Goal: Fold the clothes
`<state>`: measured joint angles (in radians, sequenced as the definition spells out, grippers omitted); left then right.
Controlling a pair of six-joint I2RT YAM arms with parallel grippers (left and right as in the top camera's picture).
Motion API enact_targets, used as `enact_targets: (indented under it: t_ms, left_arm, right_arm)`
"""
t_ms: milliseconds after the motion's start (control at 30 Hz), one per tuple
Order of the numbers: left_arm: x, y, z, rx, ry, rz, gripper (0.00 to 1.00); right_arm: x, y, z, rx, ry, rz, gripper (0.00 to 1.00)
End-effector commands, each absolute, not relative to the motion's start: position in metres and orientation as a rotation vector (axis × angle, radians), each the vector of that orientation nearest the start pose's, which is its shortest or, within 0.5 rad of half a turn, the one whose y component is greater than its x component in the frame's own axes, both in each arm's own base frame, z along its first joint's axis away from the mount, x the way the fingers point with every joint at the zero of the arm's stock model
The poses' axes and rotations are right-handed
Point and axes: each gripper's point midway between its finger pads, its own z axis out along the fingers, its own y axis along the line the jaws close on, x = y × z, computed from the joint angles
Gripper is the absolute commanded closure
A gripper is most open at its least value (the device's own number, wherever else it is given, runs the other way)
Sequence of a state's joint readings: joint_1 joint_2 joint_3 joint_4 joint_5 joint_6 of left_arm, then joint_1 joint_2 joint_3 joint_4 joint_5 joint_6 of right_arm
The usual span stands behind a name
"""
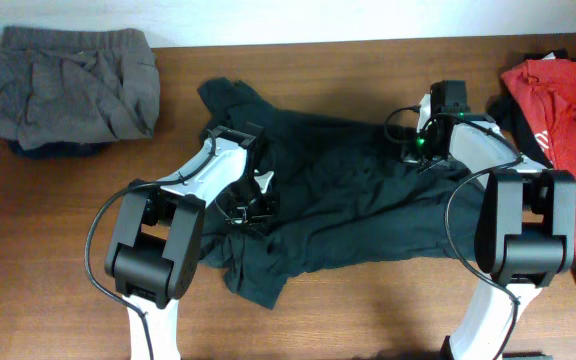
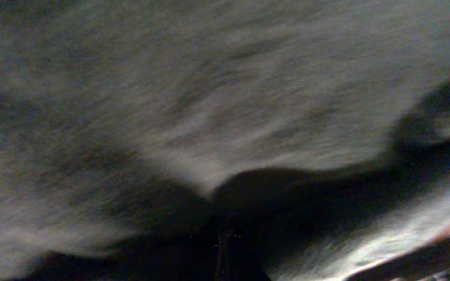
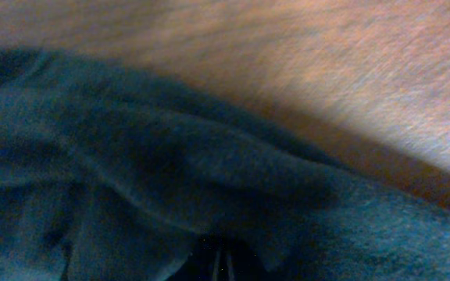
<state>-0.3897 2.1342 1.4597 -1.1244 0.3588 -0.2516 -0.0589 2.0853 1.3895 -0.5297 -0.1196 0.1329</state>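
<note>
A grey garment (image 1: 63, 85) lies crumpled well to the left of the left claw (image 1: 245, 214). That claw is pressed together, apparently pinching a fold of the black T-shirt (image 1: 338, 215), which spreads rumpled beneath and between both claws. The right claw (image 1: 415, 155) is also closed, with dark cloth bunched at its tips. A red T-shirt (image 1: 568, 100) lies to its right.

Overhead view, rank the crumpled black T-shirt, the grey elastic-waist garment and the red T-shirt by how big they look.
1. crumpled black T-shirt, clearly largest.
2 or 3. grey elastic-waist garment and red T-shirt: too close to rank; the red one runs off frame.
</note>
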Motion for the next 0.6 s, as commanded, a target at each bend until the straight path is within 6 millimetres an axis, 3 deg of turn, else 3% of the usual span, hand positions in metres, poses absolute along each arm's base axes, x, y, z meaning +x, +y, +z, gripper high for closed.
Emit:
enact_targets:
  t_ms: [0, 167, 267, 567]
  left_arm:
    - [0.292, -0.156, -0.007, 0.09, 3.457, -0.218, 0.99]
    - [0.301, -0.128, -0.008, -0.019, 3.458, -0.158, 0.99]
    - [0.309, -0.098, -0.012, -0.156, 3.454, -0.112, 0.99]
    - [0.316, -0.053, -0.019, -0.412, 3.455, -0.138, 0.99]
  right_arm:
    - [0.457, -0.045, -0.021, 0.333, 2.795, 0.015, 0.94]
    - [0.463, -0.076, -0.017, 0.415, 2.744, 0.001, 0.93]
    - [0.466, -0.094, -0.015, 0.459, 2.707, -0.01, 0.93]
    - [0.476, -0.112, -0.009, 0.482, 2.645, -0.076, 0.91]
